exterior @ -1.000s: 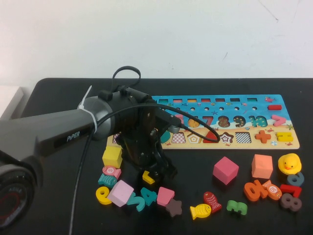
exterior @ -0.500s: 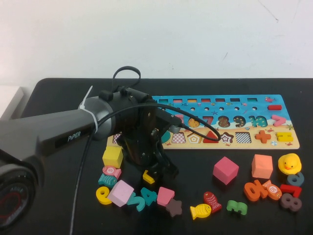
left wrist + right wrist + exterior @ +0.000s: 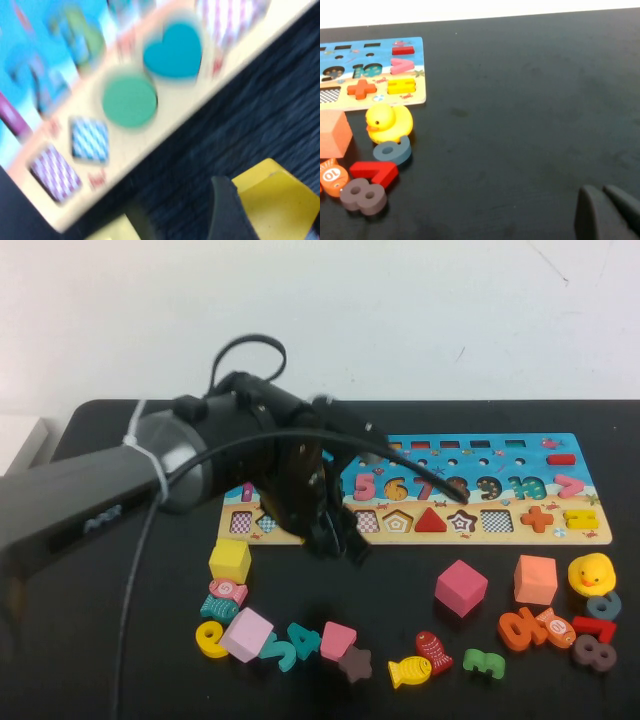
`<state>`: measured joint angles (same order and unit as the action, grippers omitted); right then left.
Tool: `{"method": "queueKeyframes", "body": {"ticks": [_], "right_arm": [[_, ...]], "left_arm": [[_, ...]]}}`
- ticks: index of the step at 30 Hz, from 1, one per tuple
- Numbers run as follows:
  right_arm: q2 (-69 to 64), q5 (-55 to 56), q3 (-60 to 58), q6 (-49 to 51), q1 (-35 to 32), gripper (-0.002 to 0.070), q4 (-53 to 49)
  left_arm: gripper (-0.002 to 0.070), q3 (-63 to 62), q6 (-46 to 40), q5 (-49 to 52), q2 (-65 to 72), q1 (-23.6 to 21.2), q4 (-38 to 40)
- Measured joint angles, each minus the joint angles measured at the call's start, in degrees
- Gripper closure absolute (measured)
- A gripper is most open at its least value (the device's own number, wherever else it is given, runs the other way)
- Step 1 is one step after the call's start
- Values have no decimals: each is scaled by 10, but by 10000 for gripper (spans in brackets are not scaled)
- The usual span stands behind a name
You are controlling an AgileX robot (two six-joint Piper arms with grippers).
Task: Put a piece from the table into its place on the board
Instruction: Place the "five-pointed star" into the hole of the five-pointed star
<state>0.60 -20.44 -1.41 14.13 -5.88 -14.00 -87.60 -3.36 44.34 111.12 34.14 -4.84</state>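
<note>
Pentagon (image 3: 272,197) is sitting clamped in the left end effector (image 3: 338,540), hanging over the board's (image 3: 580,536) near edge above the worktop (image 3: 110,640). Right end effector (image 3: 610,212) is resting clenched over bare worktop, right of a duck (image 3: 387,121).

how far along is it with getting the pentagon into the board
Pickup looks done: in the left wrist view the yellow piece sits between the left gripper's fingers. In hand: the gripper hangs at the board's near edge. Left: the pentagon cut-out is unfilled, so placing and release remain. The right gripper is parked, shut, over bare table.
</note>
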Motion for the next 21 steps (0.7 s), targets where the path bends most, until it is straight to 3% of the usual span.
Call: {"method": "queueKeyframes", "body": {"ticks": [10, 21], "right_arm": [[0, 0, 0, 6, 0, 657, 0], [0, 0, 0, 6, 0, 657, 0]], "left_arm": [[355, -67, -88, 14, 11, 1, 3], [355, -259, -133, 118, 147, 31, 8]]}}
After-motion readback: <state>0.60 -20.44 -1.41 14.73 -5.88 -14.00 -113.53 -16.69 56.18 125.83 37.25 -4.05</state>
